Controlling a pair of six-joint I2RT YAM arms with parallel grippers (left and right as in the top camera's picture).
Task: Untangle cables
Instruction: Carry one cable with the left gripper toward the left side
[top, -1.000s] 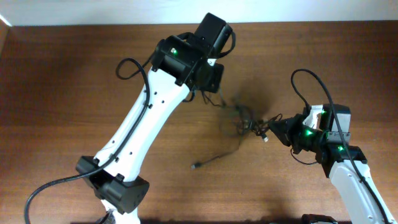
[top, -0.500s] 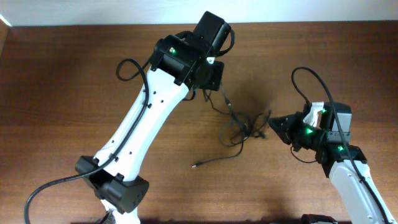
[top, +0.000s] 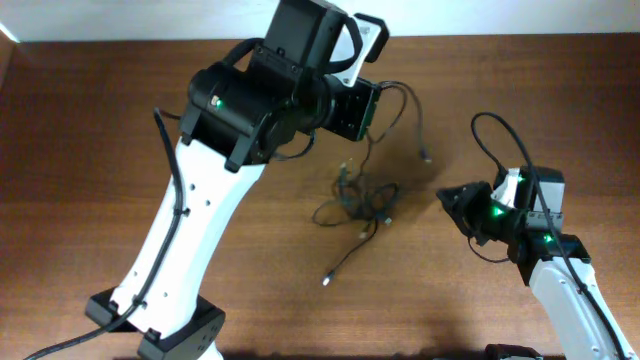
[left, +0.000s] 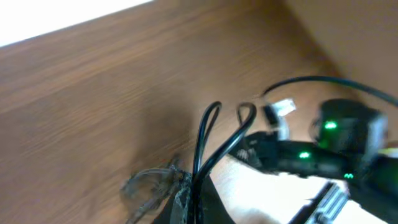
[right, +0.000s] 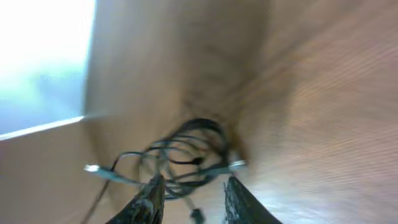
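Observation:
A knotted bundle of thin black cables (top: 358, 200) hangs in the air over the wooden table (top: 100, 130) mid-scene, with one loose plug end (top: 327, 280) trailing toward the front. My left gripper (top: 364, 108) is raised above the bundle and shut on a cable strand (top: 404, 92) that arcs right and hangs down to a plug (top: 427, 156). In the left wrist view that strand (left: 205, 134) rises in two loops from the shut gripper (left: 194, 190). My right gripper (top: 448, 200) sits right of the bundle, open and holding nothing. In the right wrist view the bundle (right: 186, 152) lies just beyond the open gripper (right: 193, 194).
The left arm's white link (top: 190, 220) crosses the table's left half from the front edge. A thick black wire (top: 495, 135) loops above the right arm. A pale wall edge (top: 500, 18) borders the table's far side.
The right gripper has opened and let go of the cables. The left arm has lifted and swung up with a strand; the bundle shifted left and toward the front.

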